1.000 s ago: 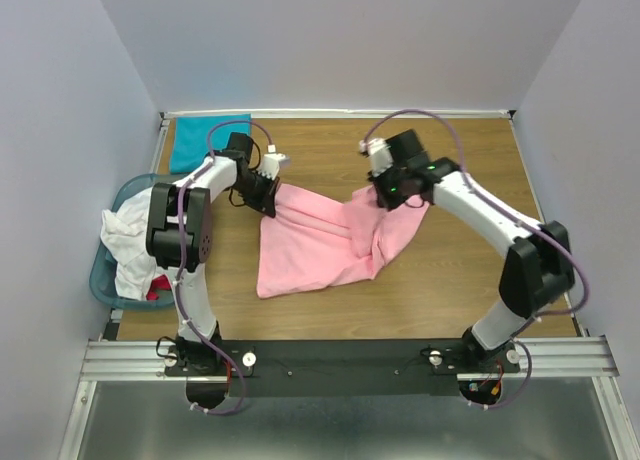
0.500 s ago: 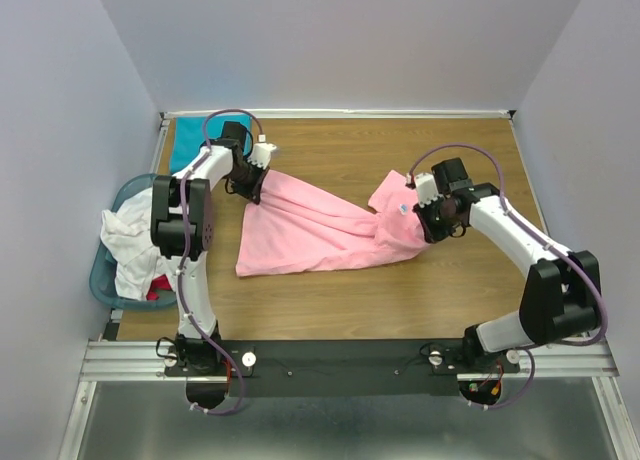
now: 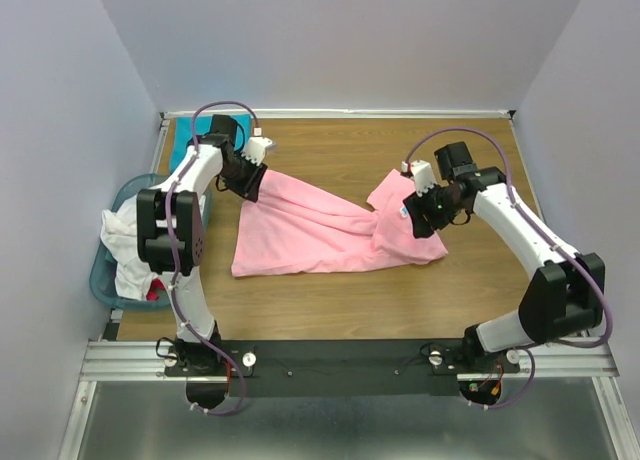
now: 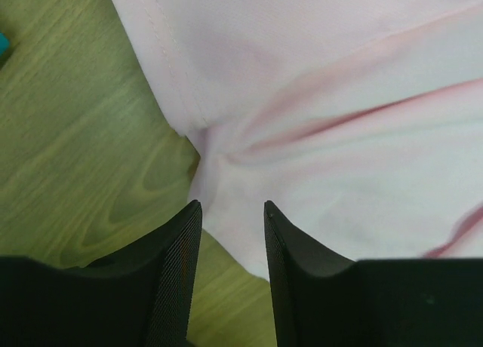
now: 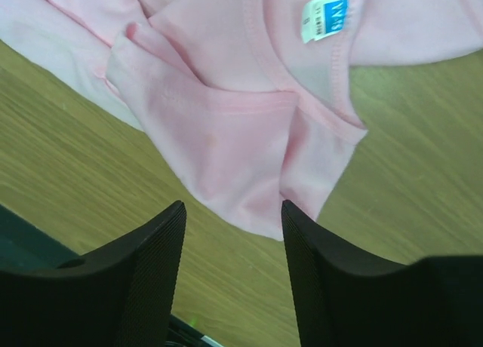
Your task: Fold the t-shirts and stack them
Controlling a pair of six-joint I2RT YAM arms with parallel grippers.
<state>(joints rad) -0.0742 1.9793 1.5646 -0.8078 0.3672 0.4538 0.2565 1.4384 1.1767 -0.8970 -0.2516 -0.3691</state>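
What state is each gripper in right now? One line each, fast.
Left gripper: open, narrow gap, nothing held; the pink t-shirt lies just past its tips.
Right gripper: open wide, nothing held, over the same shirt.

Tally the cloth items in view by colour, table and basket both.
pink shirt: 1
teal shirt: 1
white cloth, heaped in the basket: 1
red cloth, in the basket: 1
Total: 4

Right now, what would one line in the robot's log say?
pink t-shirt: spread on table, rumpled, unfolded | left gripper: open over its corner | right gripper: open near collar
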